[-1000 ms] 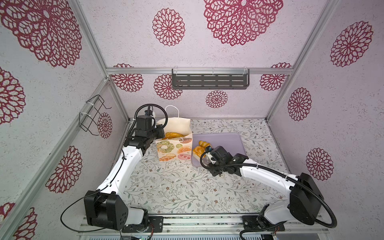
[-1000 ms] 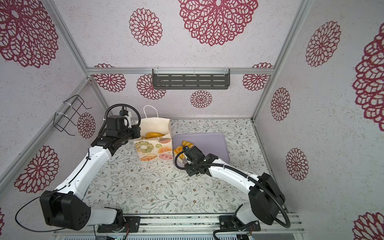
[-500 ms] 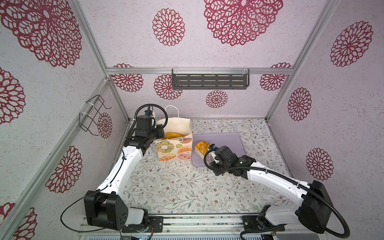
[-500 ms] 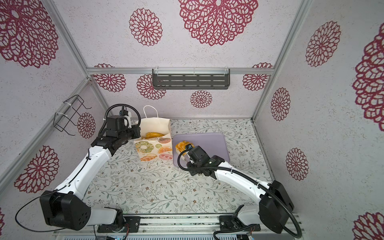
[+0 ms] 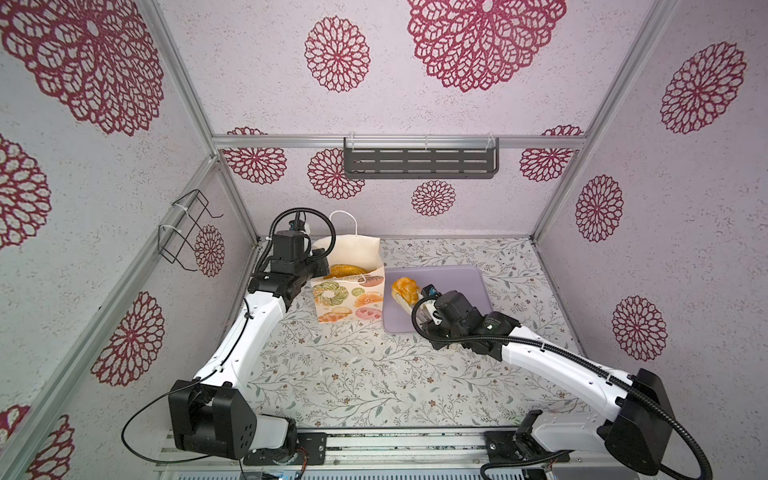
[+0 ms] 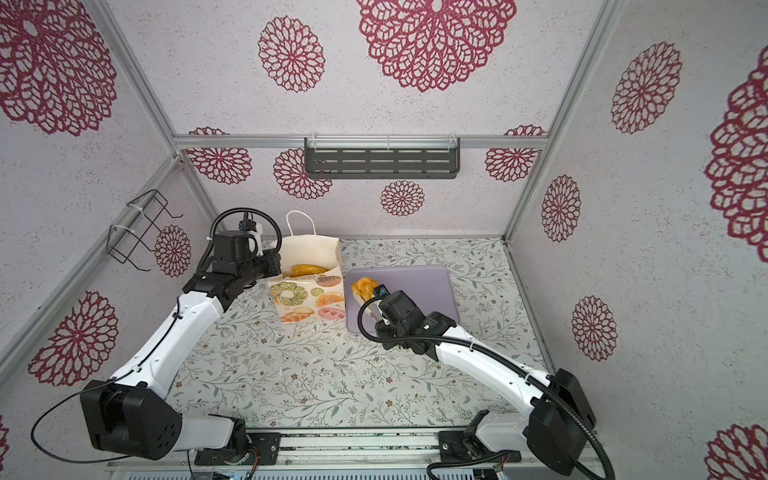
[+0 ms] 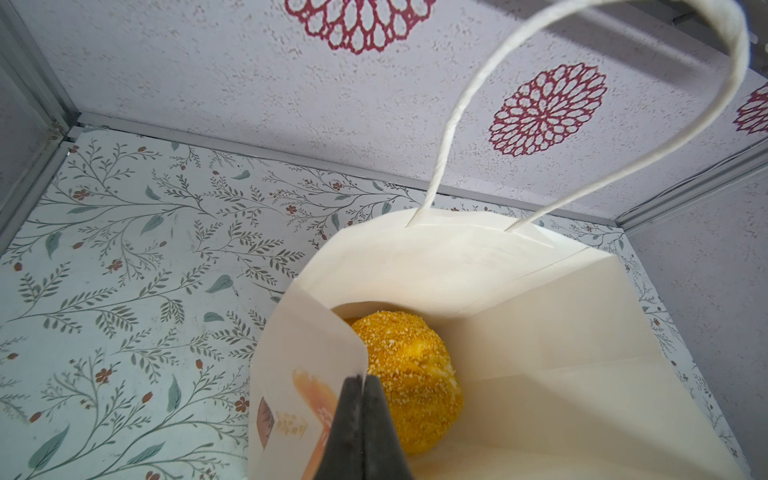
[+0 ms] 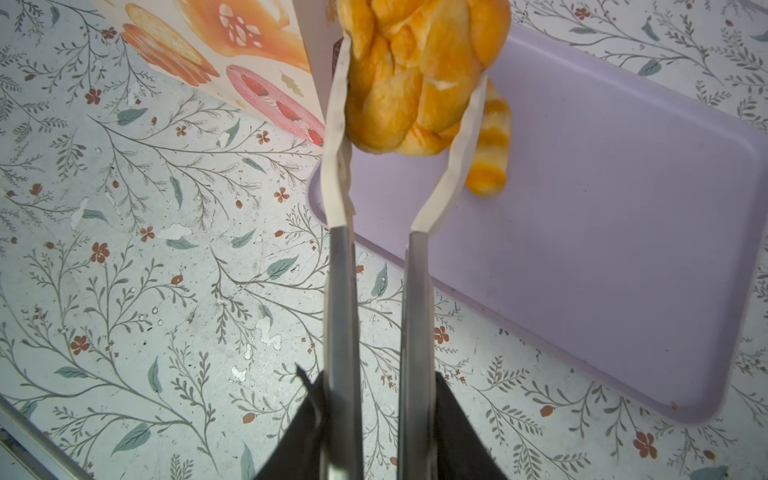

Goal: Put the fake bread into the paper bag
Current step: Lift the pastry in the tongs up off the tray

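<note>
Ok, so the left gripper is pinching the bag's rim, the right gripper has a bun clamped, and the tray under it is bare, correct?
Not bare. The right wrist view shows a striped bread lying on the lilac tray, below the lifted bun. The rest stands: the left gripper pinches the paper bag at its rim, and the right gripper has the bun clamped.

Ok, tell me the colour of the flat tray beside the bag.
The tray is plain lilac, with no pattern; the right wrist view shows it best.
</note>
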`<state>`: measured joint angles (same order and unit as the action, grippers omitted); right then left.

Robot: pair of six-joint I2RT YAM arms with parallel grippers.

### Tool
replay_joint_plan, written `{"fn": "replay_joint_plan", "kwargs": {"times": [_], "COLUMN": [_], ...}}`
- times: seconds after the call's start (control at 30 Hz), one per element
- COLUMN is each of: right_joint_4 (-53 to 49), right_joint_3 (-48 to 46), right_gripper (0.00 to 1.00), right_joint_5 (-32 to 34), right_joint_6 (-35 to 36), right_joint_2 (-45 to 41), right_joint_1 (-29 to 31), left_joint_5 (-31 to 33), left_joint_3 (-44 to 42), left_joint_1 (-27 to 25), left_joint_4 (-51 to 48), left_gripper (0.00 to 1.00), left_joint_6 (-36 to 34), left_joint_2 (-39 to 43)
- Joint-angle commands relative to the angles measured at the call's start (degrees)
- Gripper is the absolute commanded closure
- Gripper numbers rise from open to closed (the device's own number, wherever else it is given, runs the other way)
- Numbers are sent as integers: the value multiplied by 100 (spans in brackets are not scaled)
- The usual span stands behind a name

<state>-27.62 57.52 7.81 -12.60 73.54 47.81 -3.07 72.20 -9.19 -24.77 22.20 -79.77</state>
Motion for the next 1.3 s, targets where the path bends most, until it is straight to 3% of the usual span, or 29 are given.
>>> {"fn": "replay_joint_plan", "kwargs": {"times": [0.0, 1.27], "right_joint_4": [362, 663], "right_joint_3": [299, 1438], "right_gripper": [65, 66], "right_joint_5": [227, 513], "right_joint_6": [38, 757], "right_joint_2": [-342, -356], "right_joint_1": [26, 18], "left_joint_5": [-56, -57], "left_joint_3": [56, 92], "left_joint_1": [-74, -83], "left_joint_4": [97, 54], "left_gripper": [100, 100], "left_joint_6": [10, -8], "left_joint_2": [-16, 14]}}
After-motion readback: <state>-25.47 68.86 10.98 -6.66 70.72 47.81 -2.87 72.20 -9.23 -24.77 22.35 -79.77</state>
